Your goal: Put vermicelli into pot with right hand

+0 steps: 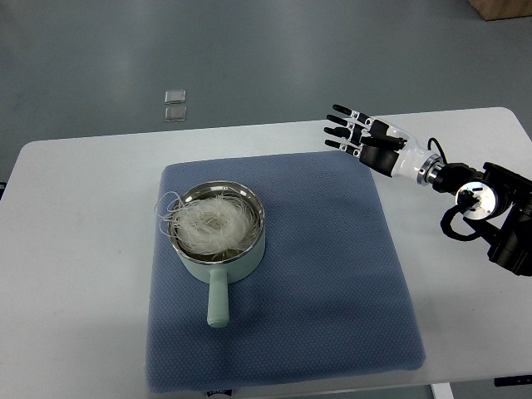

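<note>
White vermicelli (212, 224) already sits in a soft heap inside the pale green pot (218, 249), in the only view you have, the one from the top. A few thin loops hang over the pot's left rim. The pot stands on a blue mat (332, 274) on the white tabletop (75, 249), with its handle pointing toward you.

Your right hand (366, 135) is up near the far right corner of the mat, well apart from the pot. Its fingers (339, 120) are spread out and hold nothing. The fingers point left, and the arm comes in from the right edge. The left arm does not show.

So the job looks about done. If you want to do it well, keep the hand clear of the pot. If you tidy the hanging loops, go in slowly and do not bump the rim, because the pot may slide on the mat.
</note>
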